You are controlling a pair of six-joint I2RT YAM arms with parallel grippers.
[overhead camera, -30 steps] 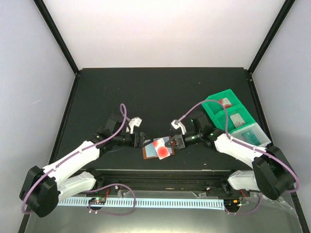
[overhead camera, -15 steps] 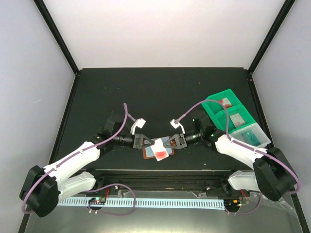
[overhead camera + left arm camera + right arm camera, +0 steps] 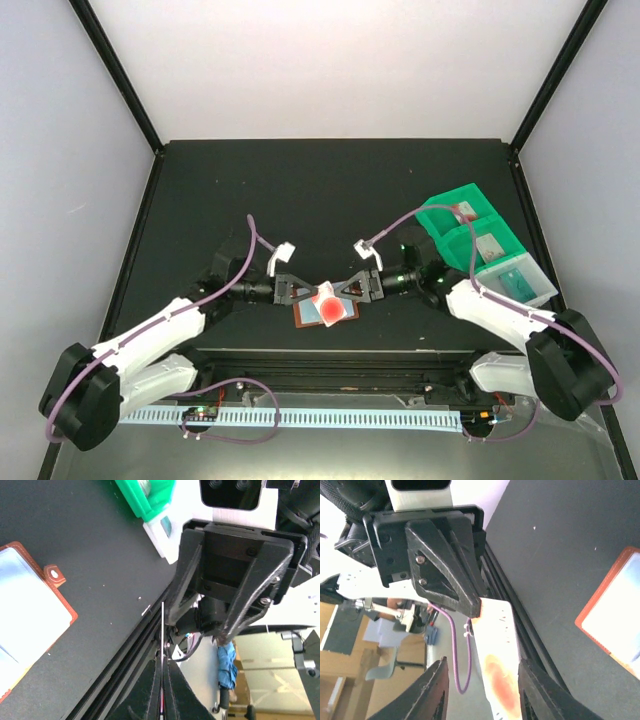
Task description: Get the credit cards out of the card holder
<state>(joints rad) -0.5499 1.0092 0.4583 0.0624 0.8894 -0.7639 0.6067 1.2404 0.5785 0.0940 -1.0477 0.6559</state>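
A white credit card with a red mark [image 3: 327, 303] hangs just above the open brown card holder [image 3: 318, 314], between my two grippers. My left gripper [image 3: 312, 293] is shut on the card's left end. In the left wrist view the card [image 3: 162, 625] shows edge-on as a thin line running out of the closed fingers [image 3: 156, 680]. My right gripper [image 3: 343, 293] is open, and its fingers [image 3: 440, 680] stand apart on either side of the card [image 3: 497, 665] without touching it. The holder's pale blue-grey pockets [image 3: 25, 620] lie facing up.
A green compartmented tray [image 3: 447, 222] at the right holds a red-marked card [image 3: 462, 210] and a greyish card [image 3: 490, 245]. A white section [image 3: 520, 280] adjoins it. The table's near black edge rail [image 3: 330, 355] runs just below the holder.
My left gripper moved in and shut on the red-marked card. My right gripper, shut on that card before, has opened and let it go.
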